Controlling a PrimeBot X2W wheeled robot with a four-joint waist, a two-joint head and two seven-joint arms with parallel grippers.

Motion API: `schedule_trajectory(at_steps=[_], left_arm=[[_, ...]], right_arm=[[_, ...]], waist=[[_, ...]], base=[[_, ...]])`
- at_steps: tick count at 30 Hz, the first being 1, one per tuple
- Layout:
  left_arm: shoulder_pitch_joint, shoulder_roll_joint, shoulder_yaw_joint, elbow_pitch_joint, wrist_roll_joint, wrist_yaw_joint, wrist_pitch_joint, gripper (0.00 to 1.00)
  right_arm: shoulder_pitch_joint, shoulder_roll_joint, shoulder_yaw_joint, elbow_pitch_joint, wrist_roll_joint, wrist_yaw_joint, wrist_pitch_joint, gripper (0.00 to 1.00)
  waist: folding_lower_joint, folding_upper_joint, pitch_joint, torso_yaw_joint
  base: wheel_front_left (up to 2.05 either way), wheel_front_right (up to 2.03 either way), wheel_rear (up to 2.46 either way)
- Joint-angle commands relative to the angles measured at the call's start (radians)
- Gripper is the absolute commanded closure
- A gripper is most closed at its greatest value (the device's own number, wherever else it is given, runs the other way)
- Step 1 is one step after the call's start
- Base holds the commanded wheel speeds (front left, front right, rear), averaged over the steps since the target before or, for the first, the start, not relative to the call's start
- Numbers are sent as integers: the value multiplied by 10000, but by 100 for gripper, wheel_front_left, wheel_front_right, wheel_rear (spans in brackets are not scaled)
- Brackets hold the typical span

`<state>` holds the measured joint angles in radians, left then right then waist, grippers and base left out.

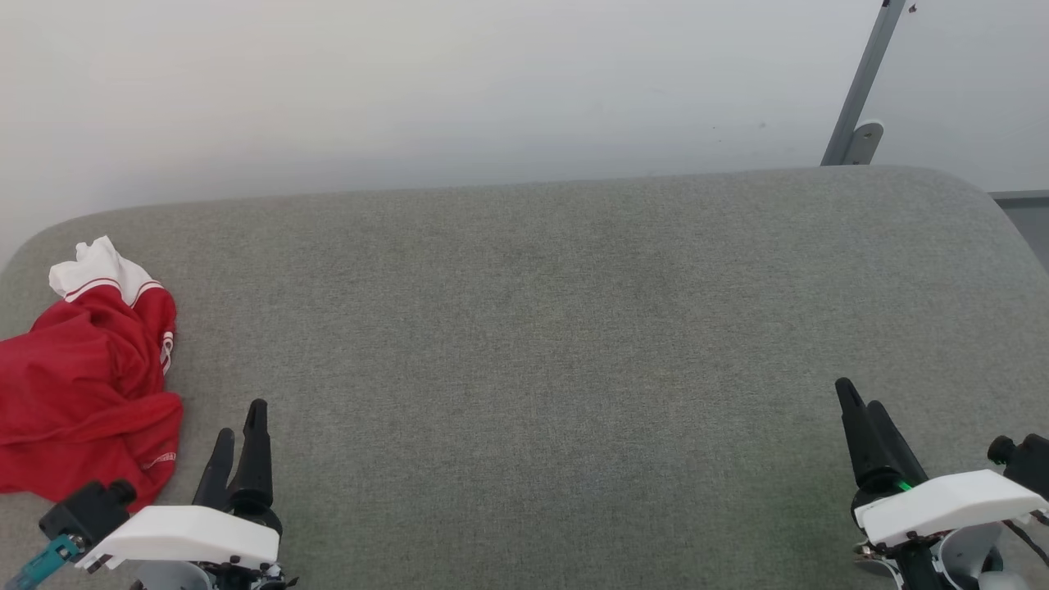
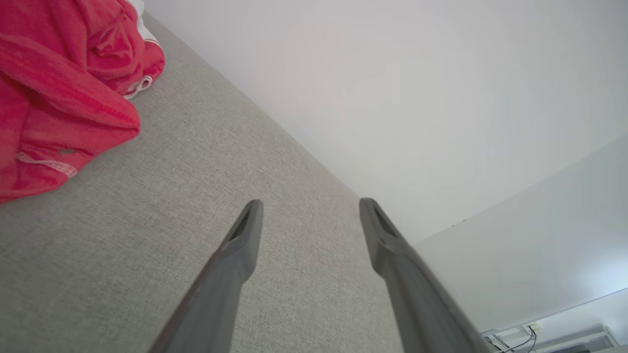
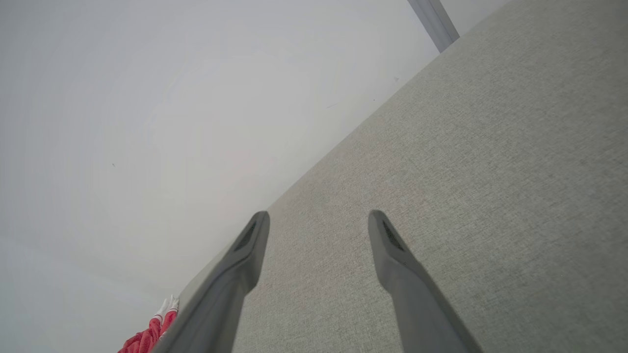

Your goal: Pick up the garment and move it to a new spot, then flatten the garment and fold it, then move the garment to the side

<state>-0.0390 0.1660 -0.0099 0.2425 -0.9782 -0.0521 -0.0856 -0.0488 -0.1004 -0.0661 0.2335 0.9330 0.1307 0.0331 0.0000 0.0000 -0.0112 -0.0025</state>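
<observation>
Fingers (image 2: pixel 245 245) on the left gripper (image 2: pixel 310 203) are spread wide with nothing between them, just the grey cloth-covered tabletop (image 2: pixel 196 196) beneath. Over on the other side, the right gripper (image 3: pixel 319 214) matches it: both dark fingers splayed fully apart, gripping nothing.

From the head view, the two grippers sit low at the near edge, one at the lower left and one at the lower right. Their tips point away from the robot toward the pale wall (image 1: pixel 410 82), and a broad stretch of tabletop lies between them.

And the garment (image 1: pixel 82 385): it's crumpled in a heap at the far left of the tabletop. It's bright red, with a white sleeve poking up at its far end and white-and-red striped trim where the two colours meet. Part of it runs off the left edge of the head view.

It lies just beside the left gripper, on that gripper's left, and clear of the fingers. The left wrist view catches its red folds at upper left, apart from the fingertips. The right gripper is well apart from it, and its wrist view catches a sliver of red and white at the bottom edge.

A grey metal strut (image 1: pixel 860 82) leans up the wall behind the tabletop's far right corner.
</observation>
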Motion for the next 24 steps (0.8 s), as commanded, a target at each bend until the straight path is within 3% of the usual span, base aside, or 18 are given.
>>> schedule_trajectory(at_steps=[1, 24], left_arm=[[-65, 106, 46, -98, 398, -48, -120, 0], [144, 112, 77, -213, 2713, -206, -746, 0]], right_arm=[[-63, -120, 25, -163, -328, 0, -111, 0], [67, -260, 116, -437, -2291, 0, -415, 0]], waist=[[0, 0, -6, -3], [0, 0, -59, -3]], base=[[0, 0, 0], [0, 0, 0]])
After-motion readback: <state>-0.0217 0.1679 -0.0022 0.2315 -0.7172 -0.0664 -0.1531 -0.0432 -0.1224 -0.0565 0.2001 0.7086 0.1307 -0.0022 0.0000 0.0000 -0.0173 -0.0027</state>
